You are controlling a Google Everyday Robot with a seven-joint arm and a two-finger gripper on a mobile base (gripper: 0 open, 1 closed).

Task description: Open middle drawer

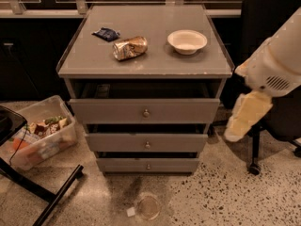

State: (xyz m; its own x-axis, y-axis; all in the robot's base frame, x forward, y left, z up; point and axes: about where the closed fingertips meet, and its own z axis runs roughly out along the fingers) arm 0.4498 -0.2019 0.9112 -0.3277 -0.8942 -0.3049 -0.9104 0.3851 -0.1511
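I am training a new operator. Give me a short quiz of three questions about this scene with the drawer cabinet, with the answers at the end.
1. True or false: the gripper touches the knob of the middle drawer.
2. What lies on the cabinet top between the blue packet and the white bowl? A) a spoon B) a crushed can C) a cup
3. How many drawer fronts carry a round knob?

Key
1. False: the gripper hangs to the right of the cabinet, apart from every drawer.
2. B
3. Three
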